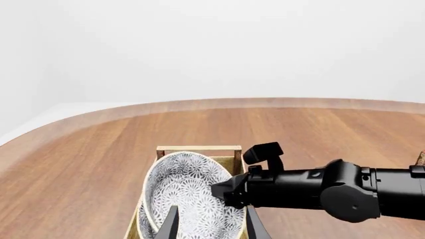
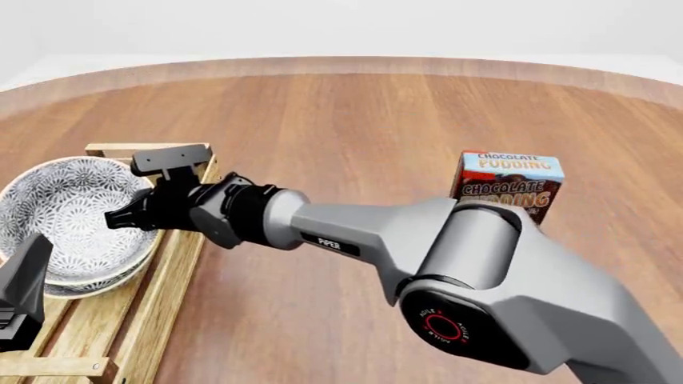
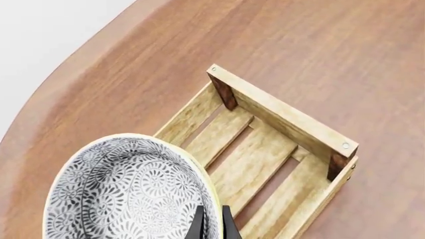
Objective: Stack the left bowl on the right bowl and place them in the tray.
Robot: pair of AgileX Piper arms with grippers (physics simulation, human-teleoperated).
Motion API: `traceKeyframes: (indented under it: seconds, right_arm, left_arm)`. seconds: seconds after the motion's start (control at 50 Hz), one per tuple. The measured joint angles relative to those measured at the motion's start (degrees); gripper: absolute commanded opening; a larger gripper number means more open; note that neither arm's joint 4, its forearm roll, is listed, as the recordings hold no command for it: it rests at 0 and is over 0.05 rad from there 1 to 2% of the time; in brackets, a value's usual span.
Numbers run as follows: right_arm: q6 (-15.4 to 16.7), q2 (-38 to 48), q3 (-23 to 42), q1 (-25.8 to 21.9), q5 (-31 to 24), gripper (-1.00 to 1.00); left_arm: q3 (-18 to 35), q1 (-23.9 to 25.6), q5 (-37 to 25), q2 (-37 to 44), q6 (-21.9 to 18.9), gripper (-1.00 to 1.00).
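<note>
Right up against the front camera is the right arm's big grey elbow joint [image 2: 469,280], stretching across the wooden table [image 2: 353,120] toward the left side. Its gripper [image 2: 120,218] sits at the rim of the stacked bowls [image 2: 69,212]. From the right wrist view the two fingers [image 3: 197,225] look nearly closed, pinching the top bowl's [image 3: 126,189] rim between them, so I'd call it a narrow grip on the bowl.

Both bowls are nested, white with a dark floral pattern, and you can see the lower bowl's [image 2: 96,282] edge peeking out under the top one in the front view. They're over the far half of the tray [image 2: 160,280], the light slatted crate on the left of the table. Can't tell whether the stack is resting on the slats or held just above them.

Left gripper [image 2: 16,300] shows as a dark shape at the left edge, near the bowls. In the left wrist view its fingers [image 1: 169,224] stand apart with nothing between them.

Chocolate pudding box [image 2: 509,182] stands upright well off to the right.
</note>
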State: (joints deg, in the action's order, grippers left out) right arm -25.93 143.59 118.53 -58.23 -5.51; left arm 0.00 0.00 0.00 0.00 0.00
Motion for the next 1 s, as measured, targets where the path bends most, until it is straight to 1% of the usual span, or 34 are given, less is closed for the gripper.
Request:
traceKeyframes:
  seconds: [0.22, 0.24, 0.36, 1.0]
  right_arm:
    - [0.7, 0.7, 1.8, 0.0, -1.5, -1.0]
    - [0.8, 0.8, 1.9, 0.0, -1.7, 1.0]
    - [1.5, 0.7, 2.7, -0.4, -2.0, 1.0]
    - [2.9, 0.1, 2.9, -0.1, -3.3, 1.0]
  left_arm:
    - [0.0, 0.0, 0.0, 0.0, 0.0, 1.0]
    - [0.0, 0.0, 0.0, 0.0, 0.0, 1.0]
    - [0.0, 0.0, 0.0, 0.0, 0.0, 1.0]
    - [0.0, 0.0, 0.0, 0.0, 0.0, 1.0]
